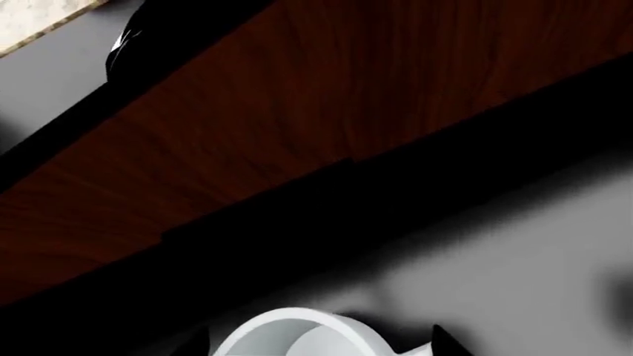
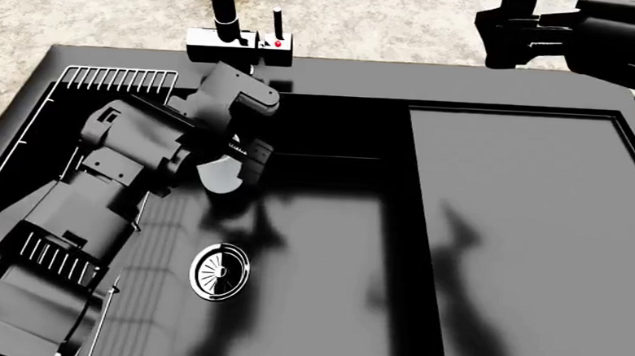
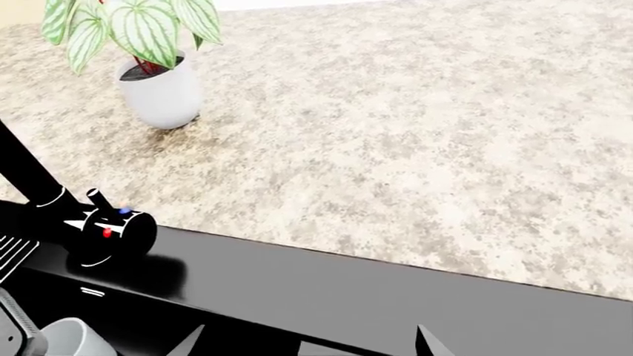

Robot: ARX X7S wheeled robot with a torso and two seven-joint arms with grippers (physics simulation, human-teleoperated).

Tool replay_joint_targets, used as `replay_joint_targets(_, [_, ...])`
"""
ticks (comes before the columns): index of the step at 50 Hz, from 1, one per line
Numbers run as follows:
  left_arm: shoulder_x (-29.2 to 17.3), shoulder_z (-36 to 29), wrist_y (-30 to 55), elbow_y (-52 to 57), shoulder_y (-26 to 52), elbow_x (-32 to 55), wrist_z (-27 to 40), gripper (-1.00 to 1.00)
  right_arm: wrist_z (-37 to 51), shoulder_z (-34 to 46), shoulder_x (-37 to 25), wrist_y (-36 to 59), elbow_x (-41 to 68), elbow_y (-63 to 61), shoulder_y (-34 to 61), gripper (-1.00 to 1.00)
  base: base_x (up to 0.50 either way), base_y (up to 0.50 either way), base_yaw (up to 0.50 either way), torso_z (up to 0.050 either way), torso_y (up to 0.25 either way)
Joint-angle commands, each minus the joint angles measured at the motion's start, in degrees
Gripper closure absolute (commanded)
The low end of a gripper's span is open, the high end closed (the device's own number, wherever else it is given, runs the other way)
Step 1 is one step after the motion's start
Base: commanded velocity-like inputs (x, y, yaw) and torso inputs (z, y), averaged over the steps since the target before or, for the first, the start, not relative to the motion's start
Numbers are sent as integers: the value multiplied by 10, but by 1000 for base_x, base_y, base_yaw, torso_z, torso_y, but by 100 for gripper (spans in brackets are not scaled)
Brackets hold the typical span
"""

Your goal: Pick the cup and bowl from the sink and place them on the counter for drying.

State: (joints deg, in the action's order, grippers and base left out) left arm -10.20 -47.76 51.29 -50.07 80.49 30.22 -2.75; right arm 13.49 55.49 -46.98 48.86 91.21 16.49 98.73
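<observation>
One white cup [image 2: 220, 175] sits between the fingers of the left hand [image 2: 234, 167], which grips it above the black sink [image 2: 315, 227]. The right hand [image 2: 499, 37] hovers over the far surface [image 3: 396, 133]; whether it is open cannot be told. One drain [image 2: 220, 272] shows.

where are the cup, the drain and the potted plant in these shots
cup [image 2: 222, 175], head view, its white side by the left gripper
drain [image 2: 220, 272], head view, centre of the chrome disc
potted plant [image 3: 160, 96], right wrist view, the white pot's wall
</observation>
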Motion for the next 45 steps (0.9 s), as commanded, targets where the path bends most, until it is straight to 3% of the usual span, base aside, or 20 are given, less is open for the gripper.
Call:
replay_joint_targets(1, [-24,-11,10,-42,-45,21,18,-100,4,-1,-1,1,4,-1,1,-100,0,3,4,0,0])
replay_joint_targets(12, [-23,-6,22,-46,-59,37,-3,-100,3,0,0,7,6,2,3,-100,0,1,2,0,-6])
replay_joint_targets(13, [-30,-2,28,-35,-61,43,-6,100,4,-1,0,6,7,2,2,-100,0,0,3,0,0])
replay_joint_targets(27, [-30,8,30,-32,-49,48,2,100,8,-3,0,5,7,1,1,-100,0,0,3,0,-6])
replay_joint_targets(37, [-48,26,71,47,-42,71,23,100,9,-4,-1,3,5,0,0,-100,-2,1,4,0,-3])
replay_joint_targets(45, [-75,52,145,183,-18,114,51,100,9,-5,-1,3,6,0,-1,-100,-1,0,1,0,-1])
